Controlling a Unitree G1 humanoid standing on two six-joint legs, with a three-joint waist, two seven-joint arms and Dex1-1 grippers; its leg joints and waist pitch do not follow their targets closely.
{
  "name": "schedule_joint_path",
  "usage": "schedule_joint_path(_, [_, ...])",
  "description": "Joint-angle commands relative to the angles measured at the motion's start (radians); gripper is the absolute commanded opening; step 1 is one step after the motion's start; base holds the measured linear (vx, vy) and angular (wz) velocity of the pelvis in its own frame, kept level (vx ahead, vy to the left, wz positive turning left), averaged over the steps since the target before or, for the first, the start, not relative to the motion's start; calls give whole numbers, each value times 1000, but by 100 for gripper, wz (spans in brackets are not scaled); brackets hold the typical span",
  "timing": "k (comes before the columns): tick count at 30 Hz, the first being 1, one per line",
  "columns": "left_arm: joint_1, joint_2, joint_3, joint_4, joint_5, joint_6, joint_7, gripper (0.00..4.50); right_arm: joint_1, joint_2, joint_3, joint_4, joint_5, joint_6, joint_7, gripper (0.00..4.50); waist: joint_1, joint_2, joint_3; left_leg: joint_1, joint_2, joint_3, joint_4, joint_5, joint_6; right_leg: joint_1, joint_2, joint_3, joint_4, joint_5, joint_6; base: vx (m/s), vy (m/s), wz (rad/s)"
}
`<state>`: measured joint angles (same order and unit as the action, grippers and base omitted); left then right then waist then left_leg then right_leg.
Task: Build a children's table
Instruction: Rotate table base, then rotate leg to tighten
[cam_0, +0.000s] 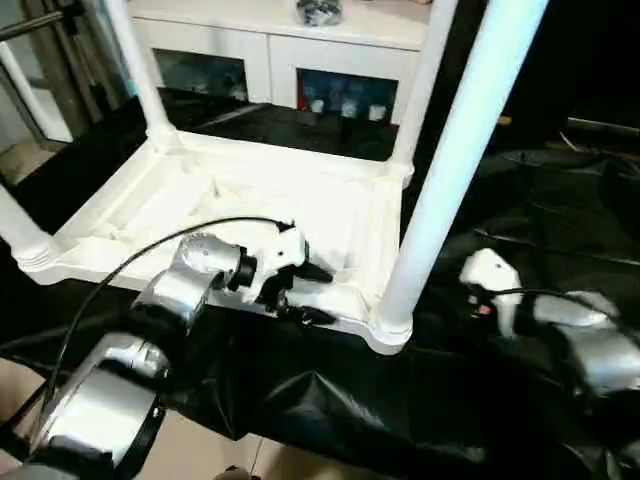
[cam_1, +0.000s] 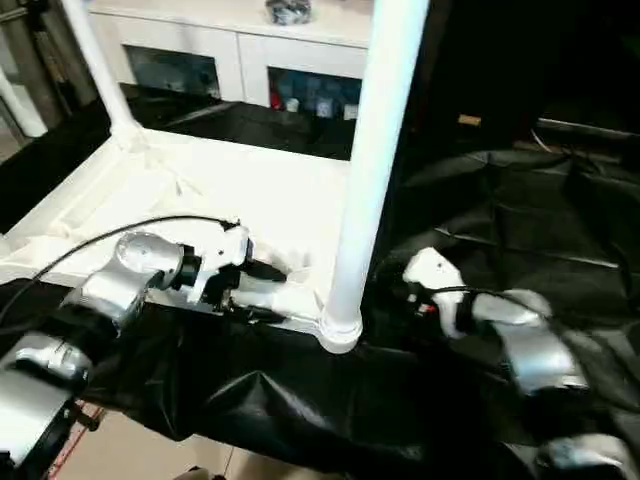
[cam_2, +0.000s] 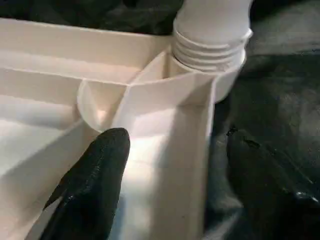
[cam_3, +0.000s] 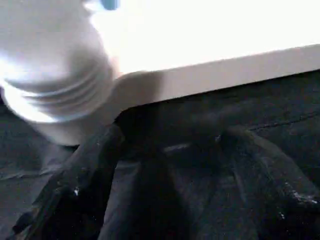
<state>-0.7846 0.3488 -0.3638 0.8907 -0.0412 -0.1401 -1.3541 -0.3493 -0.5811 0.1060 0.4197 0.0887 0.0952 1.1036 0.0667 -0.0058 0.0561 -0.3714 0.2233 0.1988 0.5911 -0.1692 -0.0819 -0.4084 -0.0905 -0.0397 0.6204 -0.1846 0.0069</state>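
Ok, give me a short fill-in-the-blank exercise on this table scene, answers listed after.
1. The table lies upside down on a ____ sheet.
2. The left pincer straddles the table's near ____, one finger inside it and one outside.
3. The nearest leg stands in a corner ____.
4. Behind the table stands a white ____ with glass doors.

Missing words: black; rim; socket; cabinet
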Motion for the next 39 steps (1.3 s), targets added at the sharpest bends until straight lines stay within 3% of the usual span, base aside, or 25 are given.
schedule_joint_path(1, [-16, -6, -13, 31, 23, -22, -24, 312, 20, -30, -3, -65, 30, 43, 38, 360, 9, -9, -69, 11, 1, 0, -60, -245, 60, 54, -29, 24, -78, -163, -253, 0, 0, 0])
schedule_joint_path(12, [-48, -22, -27, 124, 78, -87, -26, 219, 68, -72, -3, -179, 65, 115, 80, 360, 26, -7, -69, 15, 6, -2, -62, -259, 48, 51, -35, 25, -79, -181, -246, 0, 0, 0])
schedule_joint_path(13, [-50, -24, -27, 130, 81, -87, -25, 211, 70, -72, -2, -182, 66, 118, 81, 360, 25, -4, -70, 15, 5, -2, -62, -259, 46, 52, -34, 25, -79, -172, -244, 0, 0, 0])
schedule_joint_path(16, [-55, -30, -23, 145, 83, -91, -29, 187, 73, -74, -2, -192, 69, 128, 81, 360, 26, -6, -70, 14, 4, -3, -62, -254, 47, 52, -35, 24, -79, -169, -246, 0, 0, 0])
schedule_joint_path(17, [-59, -34, -19, 152, 82, -92, -31, 180, 75, -73, -2, -197, 70, 133, 81, 360, 27, -1, -70, 14, 4, -3, -62, -256, 45, 52, -35, 24, -78, -172, -247, 0, 0, 0])
schedule_joint_path(25, [-80, -57, -14, 206, 106, -104, -31, 123, 85, -76, 4, -215, 73, 148, 74, 360, 26, -3, -70, 14, 4, -3, -62, -258, 47, 54, -35, 24, -80, -159, -254, 0, 0, 0])
schedule_joint_path(30, [-89, -61, -22, 223, 119, -106, -30, 82, 89, -76, 7, -222, 71, 150, 71, 360, 25, -1, -67, 17, 4, -4, -65, -285, 39, 52, -36, 24, -86, -206, -245, 0, 0, 0])
schedule_joint_path(36, [-96, -58, -31, 251, 155, -86, -14, 25, 84, -66, 9, -221, 70, 151, 62, 360, 24, -3, -66, 19, 6, -6, -68, -299, 33, 52, -37, 24, -89, -233, -237, 0, 0, 0])
schedule_joint_path(39, [-92, -60, 7, 244, 122, 4, -8, 13, 75, -45, 3, -200, 63, 146, 28, 360, 23, -2, -65, 18, 5, -6, -69, -293, 30, 52, -38, 24, -88, -241, -236, 0, 0, 0])
